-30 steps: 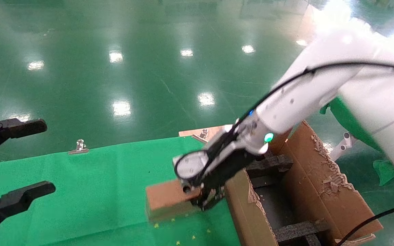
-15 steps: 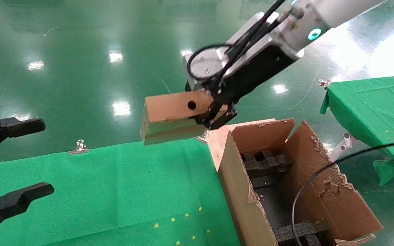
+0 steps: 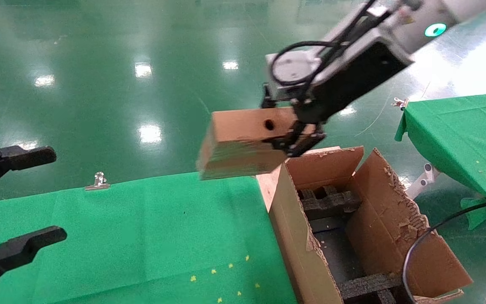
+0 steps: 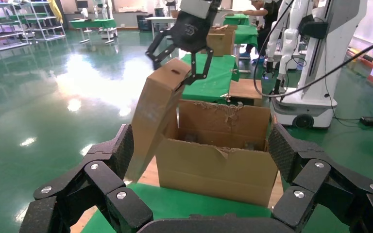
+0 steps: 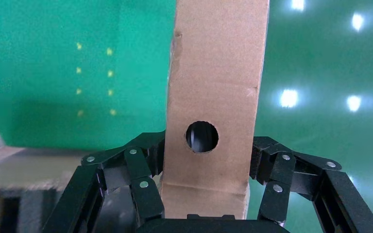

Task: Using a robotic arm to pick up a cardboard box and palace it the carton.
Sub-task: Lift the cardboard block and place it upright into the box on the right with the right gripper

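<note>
right gripper [image 3: 298, 141] clenched on cardboard box [image 3: 243, 141], held aloft, long axis pointing away from carton [image 3: 399, 236]

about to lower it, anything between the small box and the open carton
Nothing visible. The small brown taped cardboard box, gripped by the right tool, hangs beside the large torn-flap carton's near wall, not yet above its opening.
</note>
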Tool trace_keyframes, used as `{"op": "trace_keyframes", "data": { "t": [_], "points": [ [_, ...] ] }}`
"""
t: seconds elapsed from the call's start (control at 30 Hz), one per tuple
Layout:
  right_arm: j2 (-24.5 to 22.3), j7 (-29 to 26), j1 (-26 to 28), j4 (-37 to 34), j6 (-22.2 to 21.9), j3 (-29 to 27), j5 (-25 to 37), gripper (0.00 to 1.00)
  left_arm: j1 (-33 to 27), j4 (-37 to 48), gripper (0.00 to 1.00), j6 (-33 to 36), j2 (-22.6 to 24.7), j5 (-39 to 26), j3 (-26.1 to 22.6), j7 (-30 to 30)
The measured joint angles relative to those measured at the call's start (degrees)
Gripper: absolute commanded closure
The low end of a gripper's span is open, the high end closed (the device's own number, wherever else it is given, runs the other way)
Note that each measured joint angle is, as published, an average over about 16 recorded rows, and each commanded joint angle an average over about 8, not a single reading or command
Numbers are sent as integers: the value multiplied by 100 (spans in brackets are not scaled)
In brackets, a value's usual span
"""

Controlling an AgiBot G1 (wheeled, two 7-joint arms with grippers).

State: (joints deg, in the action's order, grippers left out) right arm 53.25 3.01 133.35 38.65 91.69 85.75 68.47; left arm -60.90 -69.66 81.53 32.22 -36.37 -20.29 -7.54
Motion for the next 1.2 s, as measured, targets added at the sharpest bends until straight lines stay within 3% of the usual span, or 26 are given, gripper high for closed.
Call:
{"op": "trace_keyframes", "data": {
  "t": [0.67,1.2],
  "points": [
    [-1813,-477,1265,236,-50,2139,-52,100,0,0,0,0,0,0,0,0],
    [-2277,-895,1527,318,-231,2734,-237,100,1,1,0,-1,-1,1,0,1]
  ]
}}
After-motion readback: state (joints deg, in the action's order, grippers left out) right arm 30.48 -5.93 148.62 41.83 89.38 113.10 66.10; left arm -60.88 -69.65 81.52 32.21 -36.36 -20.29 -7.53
